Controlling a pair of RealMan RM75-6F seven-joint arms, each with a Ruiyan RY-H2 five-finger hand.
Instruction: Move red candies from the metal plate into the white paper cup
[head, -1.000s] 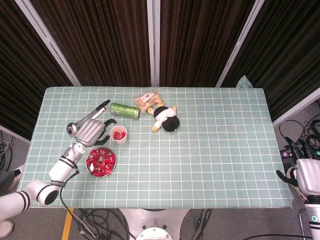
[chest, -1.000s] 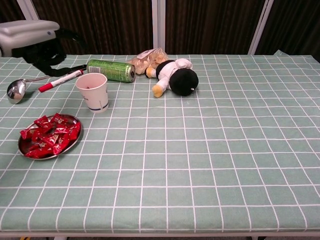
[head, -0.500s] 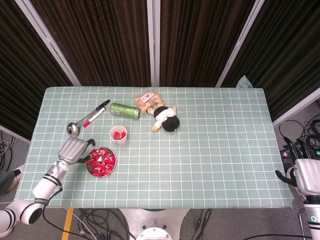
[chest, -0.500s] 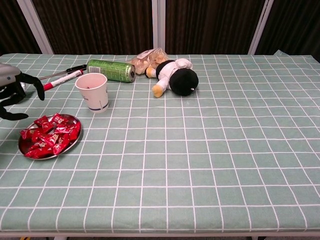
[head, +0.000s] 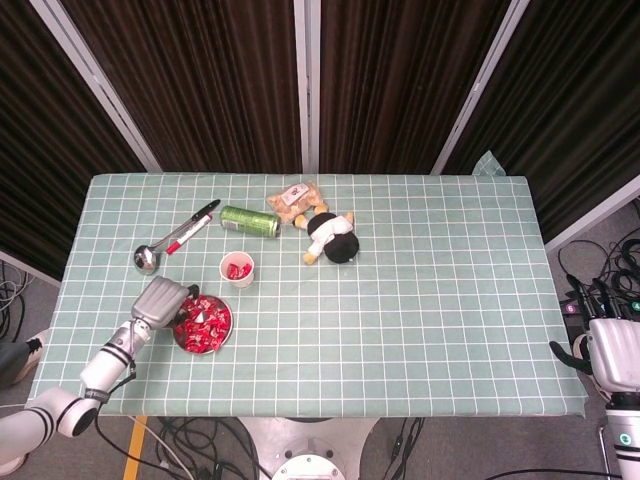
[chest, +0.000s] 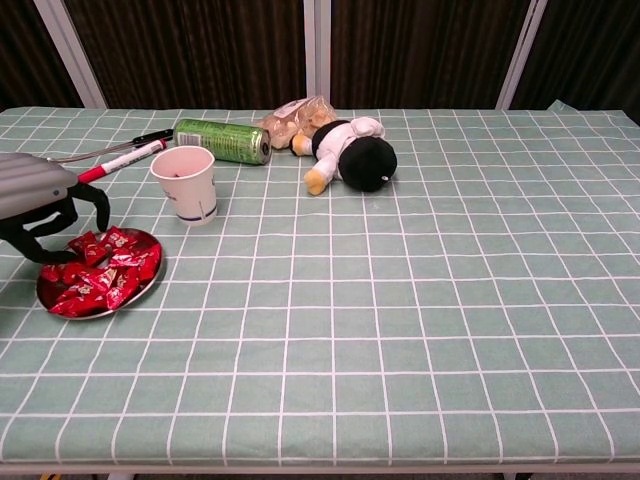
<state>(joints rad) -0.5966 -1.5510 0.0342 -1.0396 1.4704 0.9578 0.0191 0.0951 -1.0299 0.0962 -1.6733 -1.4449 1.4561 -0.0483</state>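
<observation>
My left hand (chest: 45, 205) over round metal plate (chest: 148, 285) of red wrapped candies (chest: 98, 272), near table's left edge, fingers spread, empty. White paper cup (chest: 187, 183) just beyond. My right hand (head: 612, 352) off right edge, grip unclear.

Curtained lab, floor cables (head: 600, 290)

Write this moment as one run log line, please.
left hand: open, over round metal plate edge | red candies: on plate, some in white paper cup | right hand: off table, idle
</observation>
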